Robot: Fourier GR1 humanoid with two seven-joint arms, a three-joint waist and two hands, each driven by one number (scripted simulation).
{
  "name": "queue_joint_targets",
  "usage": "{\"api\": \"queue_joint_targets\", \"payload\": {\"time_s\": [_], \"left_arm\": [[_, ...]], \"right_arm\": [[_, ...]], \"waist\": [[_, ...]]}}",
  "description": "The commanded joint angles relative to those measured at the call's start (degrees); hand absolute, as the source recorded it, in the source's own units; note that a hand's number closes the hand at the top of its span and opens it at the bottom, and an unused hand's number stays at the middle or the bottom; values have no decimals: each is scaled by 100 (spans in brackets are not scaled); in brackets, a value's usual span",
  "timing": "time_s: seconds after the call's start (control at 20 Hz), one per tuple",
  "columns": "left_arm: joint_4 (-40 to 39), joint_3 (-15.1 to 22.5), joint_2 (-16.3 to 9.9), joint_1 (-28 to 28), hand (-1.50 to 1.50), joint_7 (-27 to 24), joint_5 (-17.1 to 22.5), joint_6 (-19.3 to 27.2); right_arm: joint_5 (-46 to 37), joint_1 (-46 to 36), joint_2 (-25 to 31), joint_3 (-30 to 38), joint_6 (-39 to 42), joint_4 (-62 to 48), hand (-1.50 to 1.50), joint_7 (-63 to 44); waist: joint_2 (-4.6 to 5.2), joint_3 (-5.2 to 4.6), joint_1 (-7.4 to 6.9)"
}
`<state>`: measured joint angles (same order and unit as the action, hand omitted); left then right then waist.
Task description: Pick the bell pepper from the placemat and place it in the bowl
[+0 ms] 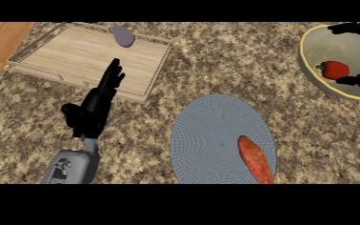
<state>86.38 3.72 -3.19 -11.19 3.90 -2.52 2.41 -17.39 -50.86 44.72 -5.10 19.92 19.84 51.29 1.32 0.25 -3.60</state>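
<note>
A: Where is the bell pepper (335, 69) sitting right now?

B: It is lying inside the bowl (306, 52), red with a green stem — not on the placemat (211, 138) at all. The right hand (346, 28) is showing only as black fingertips at the bowl's far rim and again just beside the pepper, spread apart on either side of it and not touching it; I am judging that spread as the shape of a release, with the pepper delivered.

A: And the other hand?

B: The left hand (98, 105) is resting to the left of the placemat, fingers straight and holding nothing, likely keeping out of the way.

A: Counting things?

B: One bowl, one pepper, one placemat with one long orange-red vegetable (255, 159) lying on it, and one wooden tray (84, 57) beyond the placemat carrying one small purple vegetable (122, 36).
</note>
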Motion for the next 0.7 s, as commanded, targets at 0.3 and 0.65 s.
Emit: {"api": "queue_joint_targets", "payload": {"time_s": [0.3,0.65], "left_arm": [[154,65,29,176,0,53,-42,26],[120,53,47,167,0,3,-72,71]], "right_arm": [[917,-465,451,751,1754,-720,-150,189],[1385,-503,688,1062,2591,-977,-150,-361]], "waist": [[-15,-1,69],[15,12,60]]}}
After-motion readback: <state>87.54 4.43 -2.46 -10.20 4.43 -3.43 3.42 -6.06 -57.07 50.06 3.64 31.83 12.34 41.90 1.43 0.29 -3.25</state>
